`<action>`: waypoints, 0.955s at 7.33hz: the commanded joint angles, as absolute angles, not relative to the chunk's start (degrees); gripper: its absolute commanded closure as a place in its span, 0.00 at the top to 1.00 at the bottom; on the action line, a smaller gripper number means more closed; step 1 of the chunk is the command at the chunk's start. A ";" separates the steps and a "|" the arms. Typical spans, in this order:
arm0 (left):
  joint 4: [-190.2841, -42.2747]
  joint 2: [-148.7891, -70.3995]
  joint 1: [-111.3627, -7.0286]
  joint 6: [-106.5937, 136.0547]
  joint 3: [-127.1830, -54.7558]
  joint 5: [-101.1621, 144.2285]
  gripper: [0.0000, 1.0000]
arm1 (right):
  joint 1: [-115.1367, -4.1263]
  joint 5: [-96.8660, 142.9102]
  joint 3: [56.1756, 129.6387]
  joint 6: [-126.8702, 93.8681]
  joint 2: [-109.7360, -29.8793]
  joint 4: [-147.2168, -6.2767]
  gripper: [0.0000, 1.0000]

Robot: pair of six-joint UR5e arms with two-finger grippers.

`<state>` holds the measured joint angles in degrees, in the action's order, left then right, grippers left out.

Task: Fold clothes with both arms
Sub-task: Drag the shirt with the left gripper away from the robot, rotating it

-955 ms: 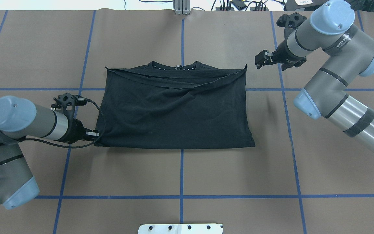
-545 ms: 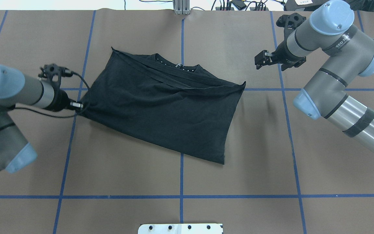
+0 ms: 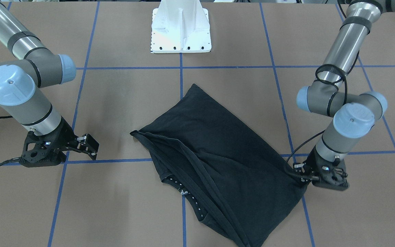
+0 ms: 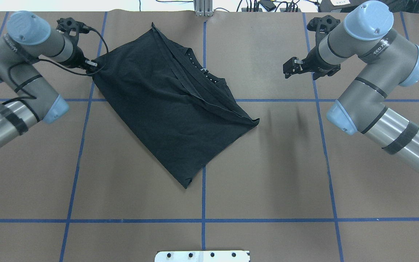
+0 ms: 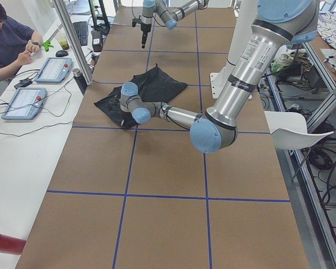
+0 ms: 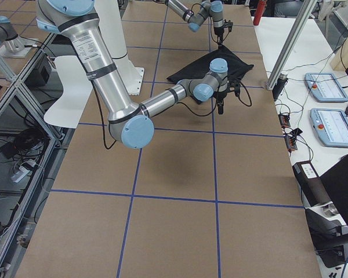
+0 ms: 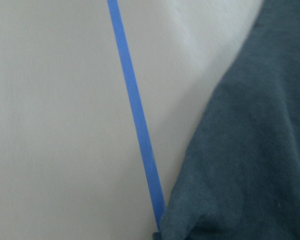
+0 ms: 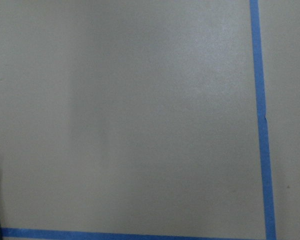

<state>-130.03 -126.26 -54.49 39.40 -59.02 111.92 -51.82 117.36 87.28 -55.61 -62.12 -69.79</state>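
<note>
A black T-shirt (image 4: 166, 105) is seen folded into a rough rectangle and laid slantwise on the brown table (image 4: 267, 163), mostly on the left and far part of the overhead view, with its right portion crossing the central blue tape line (image 4: 203, 203). The fabric is plain black and lightly creased. A doubled band of cloth runs along its far-right long edge, and beside that band the neckline (image 4: 204, 71) is exposed, marked with a row of small white dots. One corner points toward the far edge of the table, another toward the near side, and a third toward the right arm. The fourth corner is pinched by the left gripper (image 4: 94, 66), whose jaws are closed on the cloth low over the table; the fabric is drawn to a point there. The right gripper (image 4: 290, 69) is held well apart from the shirt, above bare table, with its jaws spread and nothing between them.
</note>
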 commanded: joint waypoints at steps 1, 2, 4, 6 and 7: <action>-136.22 -133.22 -55.63 36.59 -45.30 108.20 0.00 | -51.50 117.25 87.10 -55.55 -61.88 -69.79 1.00; -136.23 -133.42 -57.29 32.65 -45.26 108.45 0.00 | -51.50 117.25 87.27 -55.55 -61.79 -69.79 1.00; -136.58 -133.16 -58.18 31.73 -47.44 108.72 1.00 | -50.98 117.07 86.75 -55.46 -61.61 -69.70 1.00; -135.88 -131.15 -61.07 26.14 -50.53 114.30 1.00 | -49.06 116.20 85.79 -55.98 -59.52 -69.26 1.00; -136.05 -129.39 -62.65 23.84 -51.93 117.30 1.00 | -47.30 113.58 81.95 -56.60 -54.72 -69.26 1.00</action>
<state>-136.06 -131.32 -60.67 27.14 -50.22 113.41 -49.21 115.86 85.20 -55.97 -58.94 -69.38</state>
